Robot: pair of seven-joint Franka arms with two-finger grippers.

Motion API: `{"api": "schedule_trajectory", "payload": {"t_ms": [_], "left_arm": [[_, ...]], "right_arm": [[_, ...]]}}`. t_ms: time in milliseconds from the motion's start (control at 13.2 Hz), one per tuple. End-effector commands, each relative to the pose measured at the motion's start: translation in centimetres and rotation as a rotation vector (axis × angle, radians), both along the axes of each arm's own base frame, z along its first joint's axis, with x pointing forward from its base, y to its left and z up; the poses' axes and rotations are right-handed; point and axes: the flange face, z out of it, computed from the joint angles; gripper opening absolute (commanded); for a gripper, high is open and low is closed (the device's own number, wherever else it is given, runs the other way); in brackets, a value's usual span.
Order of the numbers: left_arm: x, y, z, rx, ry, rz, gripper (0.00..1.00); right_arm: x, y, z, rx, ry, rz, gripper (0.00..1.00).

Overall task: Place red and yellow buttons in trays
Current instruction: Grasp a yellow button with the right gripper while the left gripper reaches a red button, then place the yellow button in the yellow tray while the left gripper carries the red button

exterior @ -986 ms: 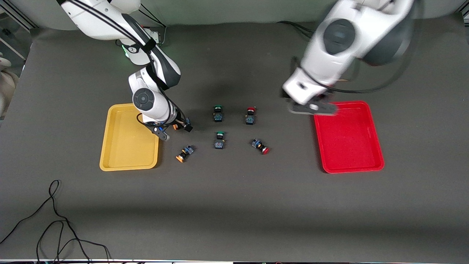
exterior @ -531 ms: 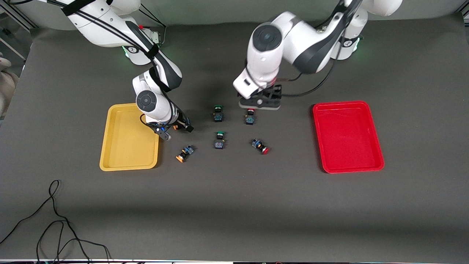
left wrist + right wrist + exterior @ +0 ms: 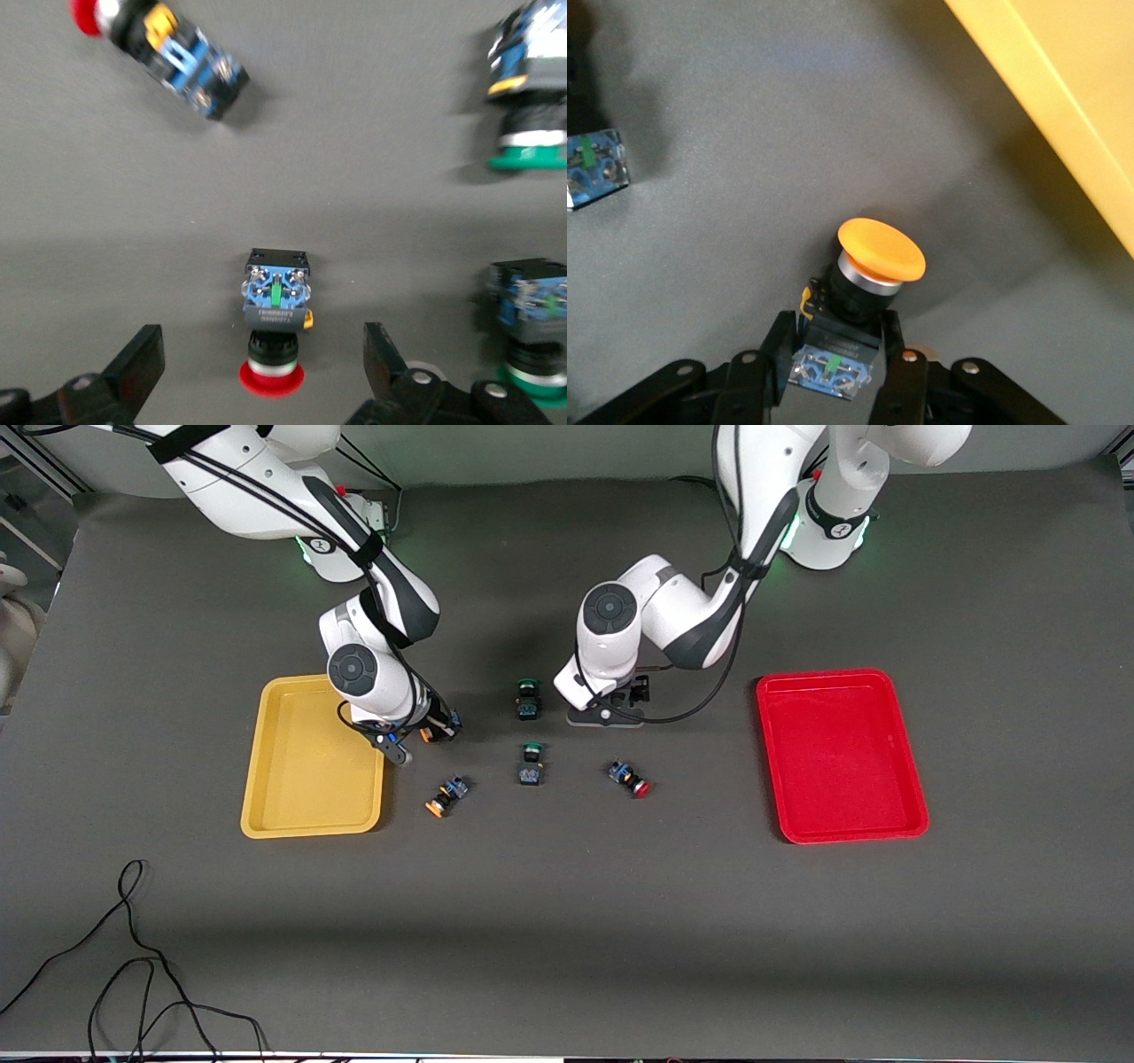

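My right gripper (image 3: 431, 732) (image 3: 835, 354) is shut on the dark body of a yellow button (image 3: 873, 266), low over the table beside the yellow tray (image 3: 301, 788) (image 3: 1063, 115). My left gripper (image 3: 606, 714) (image 3: 261, 367) is open and still coming down above a red button (image 3: 276, 332); the gripper hides that button in the front view. A second yellow button (image 3: 446, 794) and a second red button (image 3: 629, 778) (image 3: 168, 53) lie on their sides, nearer the front camera. The red tray (image 3: 842, 779) lies toward the left arm's end.
Two green-capped switches (image 3: 528, 700) (image 3: 531, 764) stand between the grippers; they also show in the left wrist view (image 3: 527, 97) (image 3: 532, 328). A black cable (image 3: 133, 957) lies near the table's front edge, toward the right arm's end.
My left arm has swung from over the red tray's corner to the red button and is still coming down above it. My right gripper has barely moved.
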Motion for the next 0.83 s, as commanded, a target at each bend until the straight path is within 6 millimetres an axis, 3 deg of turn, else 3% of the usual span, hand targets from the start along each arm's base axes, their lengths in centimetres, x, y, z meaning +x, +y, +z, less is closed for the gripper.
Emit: {"api": "schedule_trajectory", "payload": {"t_ms": [0,152,228,303,379,531,683,759], "left_arm": [[-0.4,-0.2,-2.2,0.008,-0.024,0.005,1.00],[-0.8,-0.4,-3.1,0.012,-0.020,-0.001,0.98],[-0.8,-0.4,-3.6,0.016,-0.016,0.005,0.83],[-0.7,-0.3,-3.8,0.016,-0.014,0.010,0.53],[-0.5,-0.2,-3.8,0.017,-0.014,0.024,0.28],[-0.2,-0.1,-3.4,0.015,-0.017,0.062,0.00],[0.4,0.1,-2.3,0.014,-0.018,0.090,0.00],[1.9,1.0,-0.4,-0.004,-0.034,0.114,0.00]], "right_arm": [[1.0,0.0,4.1,-0.003,-0.050,-0.027,0.12],[2.2,-0.1,10.4,-0.044,-0.007,-0.010,0.12],[3.0,-1.1,13.2,-0.063,0.023,-0.013,0.12],[3.3,-2.1,15.1,-0.068,0.027,0.009,0.12],[3.8,-4.3,16.2,-0.066,0.016,0.026,0.12],[4.3,-10.2,15.5,-0.057,0.038,0.078,0.12],[3.6,-14.9,13.6,-0.043,0.058,0.111,0.12],[3.3,-16.6,12.4,-0.040,0.080,0.107,0.12]]}}
